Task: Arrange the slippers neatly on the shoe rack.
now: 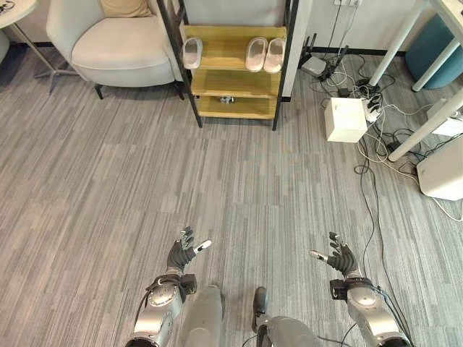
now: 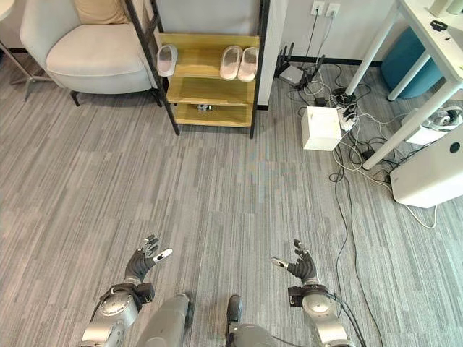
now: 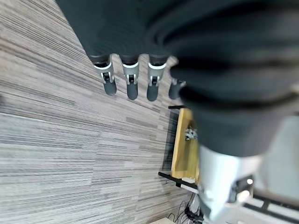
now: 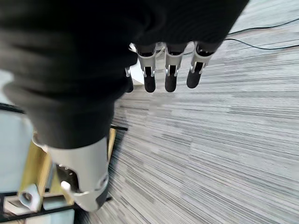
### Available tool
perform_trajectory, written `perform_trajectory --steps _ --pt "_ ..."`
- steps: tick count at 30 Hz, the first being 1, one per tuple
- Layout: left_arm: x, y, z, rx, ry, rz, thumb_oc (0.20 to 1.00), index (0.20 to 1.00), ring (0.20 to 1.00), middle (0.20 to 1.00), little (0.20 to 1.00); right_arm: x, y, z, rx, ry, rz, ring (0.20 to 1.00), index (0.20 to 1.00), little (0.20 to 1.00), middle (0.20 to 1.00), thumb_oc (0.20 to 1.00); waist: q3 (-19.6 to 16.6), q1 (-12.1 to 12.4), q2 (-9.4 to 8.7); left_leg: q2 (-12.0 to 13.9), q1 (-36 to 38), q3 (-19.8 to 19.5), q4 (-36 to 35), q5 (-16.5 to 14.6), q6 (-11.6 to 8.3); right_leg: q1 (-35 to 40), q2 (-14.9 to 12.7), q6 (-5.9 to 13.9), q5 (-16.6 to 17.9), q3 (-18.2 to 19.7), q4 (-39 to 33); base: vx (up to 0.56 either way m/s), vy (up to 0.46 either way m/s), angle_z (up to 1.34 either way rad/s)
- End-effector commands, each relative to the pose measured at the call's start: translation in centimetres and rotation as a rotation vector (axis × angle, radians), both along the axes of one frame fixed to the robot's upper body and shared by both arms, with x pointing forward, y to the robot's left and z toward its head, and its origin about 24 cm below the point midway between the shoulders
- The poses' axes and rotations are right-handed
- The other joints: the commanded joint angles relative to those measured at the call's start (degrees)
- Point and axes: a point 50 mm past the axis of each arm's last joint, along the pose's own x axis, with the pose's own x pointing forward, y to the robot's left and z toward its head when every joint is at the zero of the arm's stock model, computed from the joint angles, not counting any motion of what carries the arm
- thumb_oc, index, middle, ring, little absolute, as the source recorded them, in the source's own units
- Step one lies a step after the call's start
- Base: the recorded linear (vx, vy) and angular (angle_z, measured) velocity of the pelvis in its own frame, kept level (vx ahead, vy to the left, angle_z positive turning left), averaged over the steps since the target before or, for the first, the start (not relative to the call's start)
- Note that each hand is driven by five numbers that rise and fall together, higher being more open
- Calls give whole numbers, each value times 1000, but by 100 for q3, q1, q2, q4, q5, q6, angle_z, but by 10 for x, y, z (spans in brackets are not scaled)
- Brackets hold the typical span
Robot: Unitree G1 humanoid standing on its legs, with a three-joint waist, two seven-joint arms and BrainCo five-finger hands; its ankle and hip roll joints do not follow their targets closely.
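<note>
Three pale slippers (image 1: 255, 54) sit on the black-framed wooden shoe rack (image 1: 231, 81), far beyond the fingers; left hand (image 1: 182, 255) and right hand (image 1: 340, 259) hang spread, empty. Probably barely started.

Silver-grey arms, each robot hand (image 1: 184, 252) dark-ribbed with dark-tipped silver fingers (image 3: 132, 84)

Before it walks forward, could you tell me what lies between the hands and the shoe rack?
Bare grey carpet, as the left eye view shows, between both hands and the shoe rack.

Left hand (image 3: 140, 56): fingers (image 3: 132, 86) straight, holding nothing, above grey striped carpet (image 3: 60, 140). Beyond them stands the shoe rack (image 3: 182, 156), yellow shelf in black frame.
</note>
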Motion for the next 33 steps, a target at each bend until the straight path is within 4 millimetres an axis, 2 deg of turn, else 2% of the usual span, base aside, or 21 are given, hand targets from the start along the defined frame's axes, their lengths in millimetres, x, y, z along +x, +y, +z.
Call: perform_trajectory --steps 1,3,5,7,10,11,12,13,14,17,19,20,21,22,25,27,28,29,31,32,33 --pt "24 -2 24 17 -130 -1 1000 1000 1000 1000 1000 9 -20 19 -37 -97 -61 1000 1000 1000 1000 1000 50 133 240 263 365 270 -825 797 -147 137 -479 523 -570 135 155 342 103 4" --pt "22 2 25 19 -139 15 1000 1000 1000 1000 1000 8 -16 17 -25 -91 -54 1000 1000 1000 1000 1000 -106 202 255 280 459 374 -1110 968 -179 362 -459 616 -635 220 105 401 170 -26" --pt "21 2 25 21 -142 11 1000 1000 1000 1000 1000 7 -14 16 -20 -92 -50 1000 1000 1000 1000 1000 -164 221 253 252 465 381 -1050 1073 -148 452 -502 653 -662 275 75 342 208 -50" --pt "16 5 23 27 -125 4 1000 1000 1000 1000 1000 6 -9 12 -1 -73 -47 1000 1000 1000 1000 1000 -321 276 129 138 594 410 -880 974 -6 493 -747 785 -688 464 218 373 253 -58" --pt "13 8 22 41 -115 -9 1000 1000 1000 1000 1000 5 -3 10 36 -65 -46 1000 1000 1000 1000 1000 -398 298 23 24 647 454 -716 767 129 357 -894 914 -676 578 681 288 239 -33" --pt "10 11 22 55 -103 -20 1000 1000 1000 1000 1000 3 2 6 52 -48 -32 1000 1000 1000 1000 1000 -357 259 -23 -153 929 502 -664 480 353 -167 -1051 1144 -195 593 1916 181 205 8" --pt "10 11 22 55 -103 -20 1000 1000 1000 1000 1000 3 2 6 51 -49 -32 1000 1000 1000 1000 1000 -371 267 -11 -136 907 507 -661 487 350 -189 -1035 1141 -175 602 1908 237 275 22" --pt "11 11 22 56 -105 -27 1000 1000 1000 1000 1000 4 3 7 53 -51 -27 1000 1000 1000 1000 1000 -332 226 1 -179 1031 539 -674 416 415 -378 -1109 1230 183 559 2292 174 178 30" --pt "10 11 22 65 -100 -40 1000 1000 1000 1000 1000 3 4 6 55 -51 -27 1000 1000 1000 1000 1000 -296 166 105 -163 1284 523 -778 313 480 -724 -1111 1229 478 487 2849 179 177 27" --pt "10 9 22 65 -103 -44 1000 1000 1000 1000 1000 3 5 5 58 -47 -26 1000 1000 1000 1000 1000 -251 120 173 -153 1484 469 -897 260 495 -974 -1097 1153 436 416 3040 186 100 30" --pt "13 8 26 60 -126 -51 1000 1000 1000 1000 1000 4 5 7 65 -55 -31 1000 1000 1000 1000 1000 -121 -4 260 -153 1901 394 -1016 48 452 -1320 -1118 1006 145 -82 2272 393 17 48" --pt "15 7 29 57 -141 -54 1000 1000 1000 1000 1000 5 4 7 67 -55 -36 1000 1000 1000 1000 1000 -82 -69 231 -209 2080 365 -1037 -54 412 -1497 -1075 1006 155 -256 1464 412 -62 18" --pt "16 7 30 59 -147 -52 1000 1000 1000 1000 1000 5 3 7 68 -53 -41 1000 1000 1000 1000 1000 -41 -123 233 -197 2229 324 -1056 -135 377 -1452 -1010 1040 248 -337 1021 567 -134 14" --pt "21 8 33 67 -163 -42 1000 1000 1000 1000 1000 4 2 5 64 -38 -48 1000 1000 1000 1000 1000 -26 -236 200 -169 2446 227 -1083 -258 298 -1658 -892 1124 485 -254 485 381 -102 22" --pt "21 8 33 73 -168 -49 1000 1000 1000 1000 1000 -2 -1 2 64 -29 -50 1000 1000 1000 1000 1000 -87 -264 126 -183 2612 138 -1074 -428 266 -1482 -834 1059 576 -84 305 306 -128 57" --pt "18 6 29 52 -149 -45 1000 1000 1000 1000 1000 -7 -6 0 66 -22 -60 1000 1000 1000 1000 1000 -250 -310 144 15 2751 82 -788 -664 120 -1255 -773 923 520 -120 311 367 -209 76" --pt "16 5 27 34 -139 -45 1000 1000 1000 1000 1000 -9 -9 1 72 -28 -61 1000 1000 1000 1000 1000 -238 -313 138 54 2493 63 63 -608 -39 -1052 -706 777 392 -129 317 322 -218 83" --pt "16 5 27 34 -139 -45 1000 1000 1000 1000 1000 -9 -9 1 72 -28 -61 1000 1000 1000 1000 1000 -239 -321 143 58 2464 54 115 -635 -42 -1054 -703 775 391 -137 318 155 -153 53" --pt "16 4 27 22 -138 -46 1000 1000 1000 1000 1000 -6 -13 5 70 -46 -64 1000 1000 1000 1000 1000 -129 -267 87 -16 1917 -57 1182 -347 -120 -868 -680 610 268 -88 315 76 -99 3" --pt "16 5 26 19 -133 -41 1000 1000 1000 1000 1000 -6 -15 6 67 -46 -72 1000 1000 1000 1000 1000 -91 -232 52 -32 1659 -97 1492 -230 -133 -784 -696 552 200 -81 302 158 -86 -8" --pt "18 4 26 12 -132 -32 1000 1000 1000 1000 1000 -5 -18 6 57 -40 -80 1000 1000 1000 1000 1000 -48 -177 -4 39 1340 55 1369 -288 -82 -646 -737 544 70 -120 273 126 -40 -19"
